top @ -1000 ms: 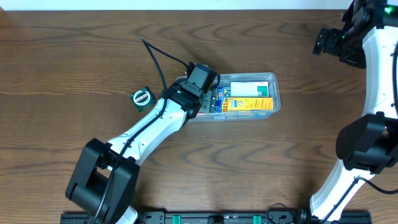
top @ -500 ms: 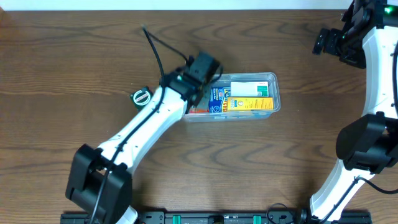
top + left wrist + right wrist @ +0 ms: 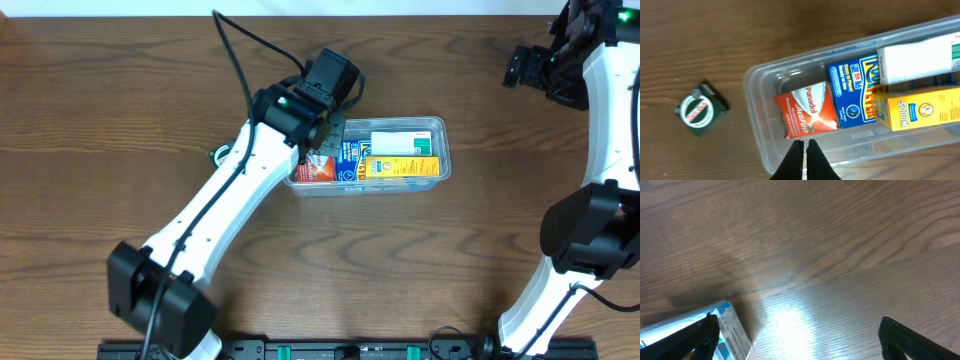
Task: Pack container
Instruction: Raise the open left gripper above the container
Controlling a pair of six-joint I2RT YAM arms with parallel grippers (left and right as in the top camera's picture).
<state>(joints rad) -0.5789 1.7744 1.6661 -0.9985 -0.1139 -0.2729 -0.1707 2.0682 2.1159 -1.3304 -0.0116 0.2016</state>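
Note:
The clear plastic container (image 3: 437, 128) lies mid-table and holds a red Panadol box (image 3: 807, 115), a blue box (image 3: 852, 92), a yellow box (image 3: 917, 107) and a white box (image 3: 920, 62). The red box (image 3: 318, 168) lies at the container's left end. My left gripper (image 3: 804, 143) hangs shut and empty over the container's wall (image 3: 760, 135), just off the red box's edge. In the overhead view my left gripper (image 3: 326, 133) sits over the tub's far left corner. My right gripper (image 3: 800, 340) stands wide open above bare wood at the far right of the table (image 3: 530, 70).
A small dark green box (image 3: 700, 109) with a round white label lies on the wood left of the container, mostly hidden under the left arm (image 3: 250, 170) in the overhead view. A black cable (image 3: 245, 40) trails behind that arm.
My left gripper has shut and drawn up and back from the container's left end. The red box now shows lying there. The right arm has not moved.

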